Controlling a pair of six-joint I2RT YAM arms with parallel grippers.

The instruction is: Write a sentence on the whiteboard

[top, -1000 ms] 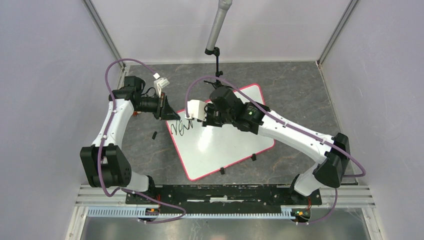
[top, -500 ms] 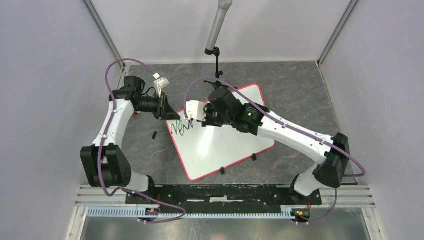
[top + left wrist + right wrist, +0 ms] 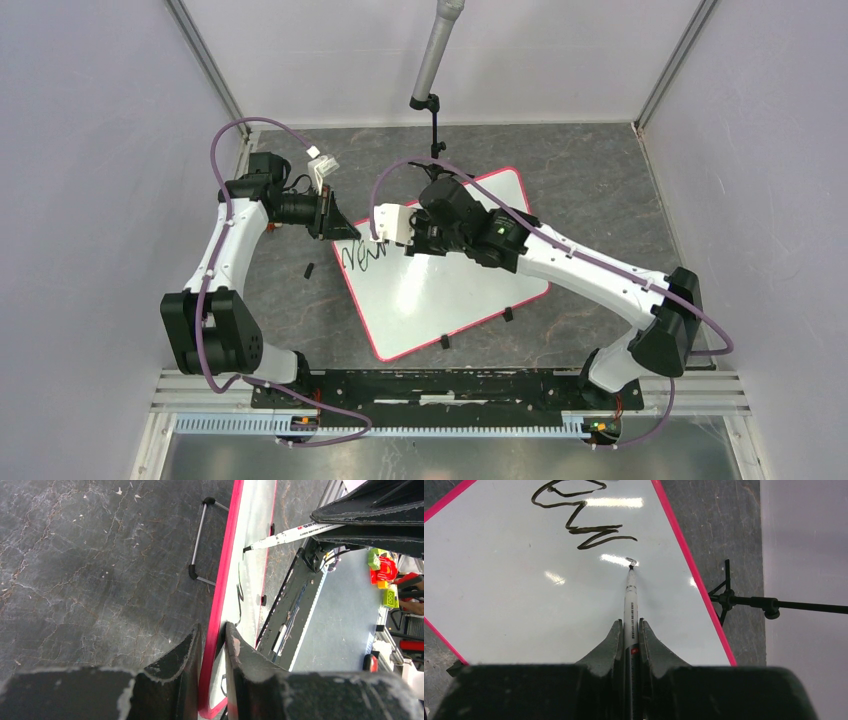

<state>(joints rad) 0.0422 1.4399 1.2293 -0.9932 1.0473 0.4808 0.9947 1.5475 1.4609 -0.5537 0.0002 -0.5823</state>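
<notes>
The whiteboard (image 3: 440, 285) lies tilted on the dark table, white with a pink-red rim. Black cursive writing, the sentence (image 3: 362, 256), runs along its left corner; only one short scrawl shows (image 3: 576, 517). My right gripper (image 3: 630, 626) is shut on a white marker (image 3: 630, 597). The marker's tip touches the whiteboard (image 3: 514, 595) just past the last stroke. My left gripper (image 3: 212, 630) is shut on the whiteboard's pink rim (image 3: 227, 565), one finger on each side. In the left wrist view the marker (image 3: 290, 535) slants down onto the board.
A grey pole (image 3: 437, 45) with a thin black stand (image 3: 435, 125) stands behind the far edge of the board. A small black piece (image 3: 310, 270) lies on the table left of the board. Black clips (image 3: 444, 342) sit on its near rim.
The right wrist with the marker has shifted only slightly by the end of the writing. The left arm has not moved.
</notes>
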